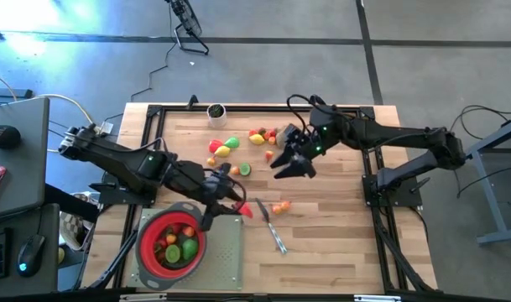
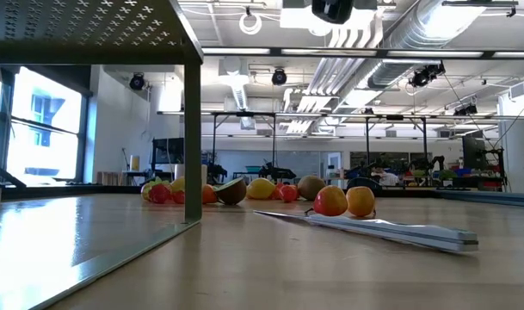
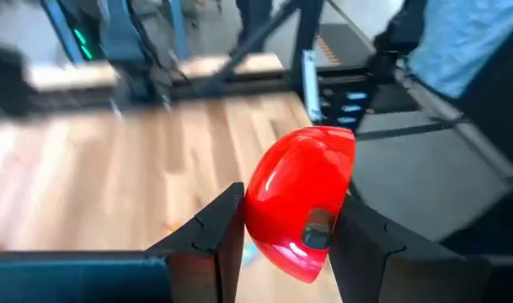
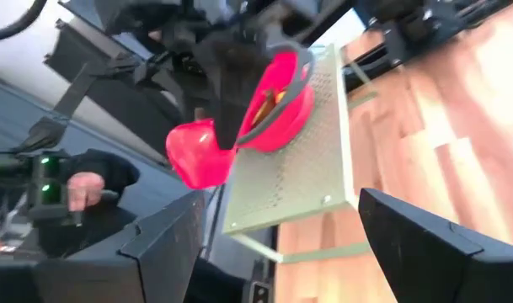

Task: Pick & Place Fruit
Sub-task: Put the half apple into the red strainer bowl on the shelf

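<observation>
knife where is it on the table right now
In the high view the grey knife lies on the wood right of the red strainer and its perforated tray, just below two small orange fruits.

A red bowl-shaped strainer (image 1: 171, 243) with a grey rim rests on a pale perforated platform (image 1: 224, 256) at the near left corner of the wooden table (image 1: 339, 243). A slim grey knife (image 1: 273, 228) lies flat on the boards to the right of the platform. A small white-rimmed cup (image 1: 216, 111) stands near the far edge.
</observation>
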`<control>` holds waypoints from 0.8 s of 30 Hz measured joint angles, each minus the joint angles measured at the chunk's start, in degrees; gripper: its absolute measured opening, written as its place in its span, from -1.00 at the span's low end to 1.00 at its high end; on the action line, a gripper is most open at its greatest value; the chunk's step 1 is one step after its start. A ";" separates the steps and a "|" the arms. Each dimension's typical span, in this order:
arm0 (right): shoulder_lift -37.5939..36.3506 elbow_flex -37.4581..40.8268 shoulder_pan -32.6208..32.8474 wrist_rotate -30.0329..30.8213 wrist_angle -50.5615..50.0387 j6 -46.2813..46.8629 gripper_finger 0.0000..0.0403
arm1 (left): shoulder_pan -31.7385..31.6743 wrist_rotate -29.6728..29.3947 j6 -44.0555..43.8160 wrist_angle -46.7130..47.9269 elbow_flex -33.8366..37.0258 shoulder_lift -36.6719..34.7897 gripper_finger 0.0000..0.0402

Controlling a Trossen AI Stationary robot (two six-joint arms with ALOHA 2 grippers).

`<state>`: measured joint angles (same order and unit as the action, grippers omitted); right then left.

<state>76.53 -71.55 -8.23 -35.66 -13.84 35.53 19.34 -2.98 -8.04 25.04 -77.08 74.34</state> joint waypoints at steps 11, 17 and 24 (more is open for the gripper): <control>0.00 0.00 1.85 7.34 0.37 -6.00 0.38 | -0.18 13.28 -24.79 4.34 0.00 -0.26 -0.34; 0.02 0.00 4.43 12.02 0.37 -9.79 0.29 | -0.18 14.22 -36.21 6.15 0.00 -0.23 -0.34; 0.04 0.00 6.71 17.24 0.78 -11.71 0.24 | -0.20 9.05 -43.57 10.27 -0.03 0.82 -0.34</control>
<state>76.58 -71.55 -1.52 -18.42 -13.06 23.82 19.14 6.06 -51.61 35.31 -77.11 75.17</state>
